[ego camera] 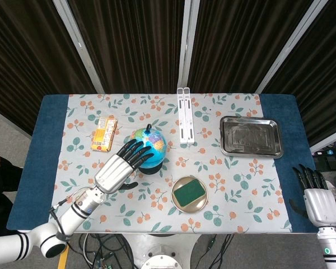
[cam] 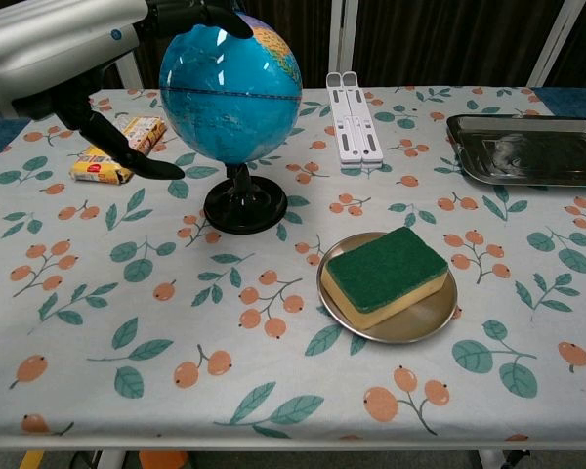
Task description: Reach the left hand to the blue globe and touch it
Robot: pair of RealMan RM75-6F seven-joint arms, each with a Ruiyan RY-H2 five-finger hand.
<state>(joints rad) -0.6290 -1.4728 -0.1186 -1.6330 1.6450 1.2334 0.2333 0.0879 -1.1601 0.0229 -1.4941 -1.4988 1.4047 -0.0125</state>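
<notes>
The blue globe (ego camera: 152,144) (cam: 232,90) stands on a black base on the floral cloth, left of centre. My left hand (ego camera: 121,166) (cam: 98,49) lies over its near-left side with fingers spread, the fingertips (cam: 203,12) resting on the top of the sphere and the thumb hanging below beside it. It holds nothing. My right hand (ego camera: 316,197) stays open at the table's near right corner, far from the globe, and shows only in the head view.
A yellow snack packet (ego camera: 103,133) lies left of the globe. A green sponge on a small metal dish (ego camera: 190,194) sits near the front. A white folding stand (ego camera: 184,115) and a steel tray (ego camera: 251,136) lie to the right.
</notes>
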